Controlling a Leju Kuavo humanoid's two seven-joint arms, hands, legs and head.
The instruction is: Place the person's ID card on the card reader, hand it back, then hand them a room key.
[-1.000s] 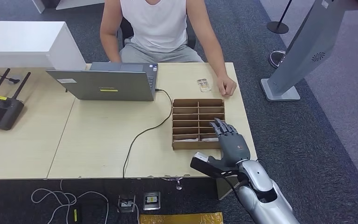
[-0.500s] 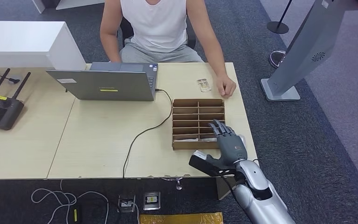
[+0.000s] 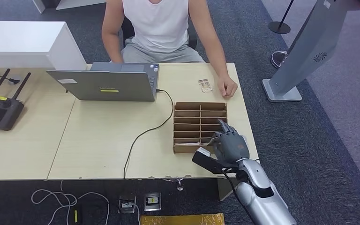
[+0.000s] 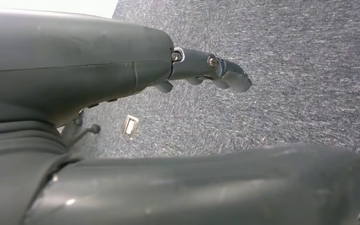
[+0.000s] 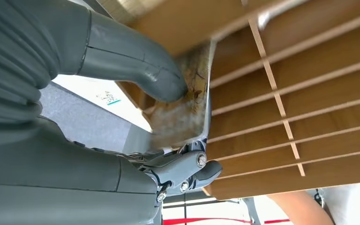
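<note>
My right hand (image 3: 229, 146) sits at the near right corner of the brown slotted card box (image 3: 187, 115), fingers curled down into it. In the right wrist view its thumb (image 5: 136, 61) and fingers (image 5: 190, 171) pinch a pale patterned room key card (image 5: 183, 110), tilted up from a slot of the box (image 5: 309, 89). A clear ID card holder (image 3: 205, 85) lies flat on the table beside the person's hand (image 3: 227, 87). My left hand (image 4: 98, 65) hangs over dark carpet, fingers straight and holding nothing.
The person sits across the table behind a grey laptop (image 3: 105, 84); its black cable (image 3: 143, 133) runs past the box to the near edge. A black remote controller (image 3: 0, 108) lies far left. A grey kiosk stand (image 3: 300, 51) is off the right side.
My right hand has slid slightly toward me and curled its spread fingers down into the box's near slots, closing on a card. The person and the ID holder have stayed put.
</note>
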